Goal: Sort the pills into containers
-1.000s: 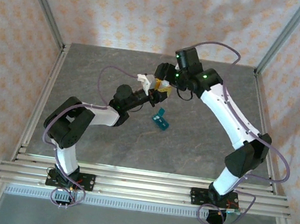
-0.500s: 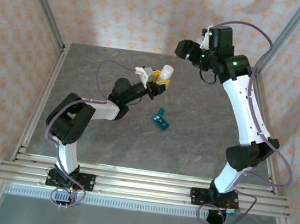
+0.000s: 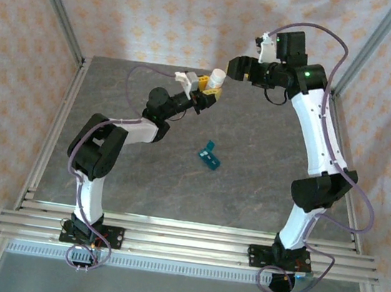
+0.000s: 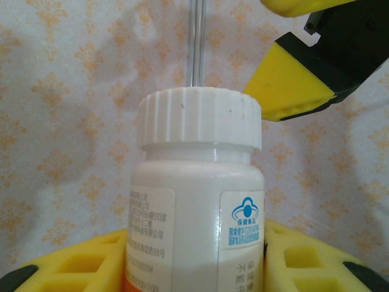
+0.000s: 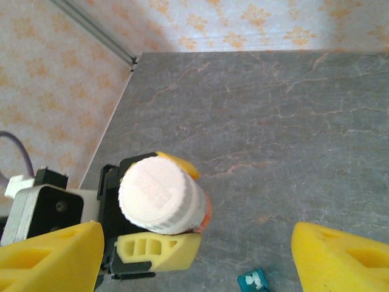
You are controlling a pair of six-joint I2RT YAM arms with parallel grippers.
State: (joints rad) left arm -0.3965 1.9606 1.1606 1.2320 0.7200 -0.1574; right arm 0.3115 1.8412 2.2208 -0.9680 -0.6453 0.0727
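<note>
A capped white bottle (image 5: 161, 196), clamped in the left gripper (image 5: 165, 210) above a grey table (image 5: 292, 121), appears between the right gripper's (image 5: 194, 258) wide-spread yellow fingers (image 5: 51, 252).

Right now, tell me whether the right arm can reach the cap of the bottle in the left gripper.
Probably yes. The right gripper hangs open close above the cap with nothing between, and the left gripper clamps the white bottle lower down, leaving the cap bare.

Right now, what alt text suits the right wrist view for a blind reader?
The left end effector grips a white plastic pill bottle above a grey marbled table. The right end effector's yellow fingers stand open at the lower corners, a teal plastic pill box at the bottom edge.
</note>
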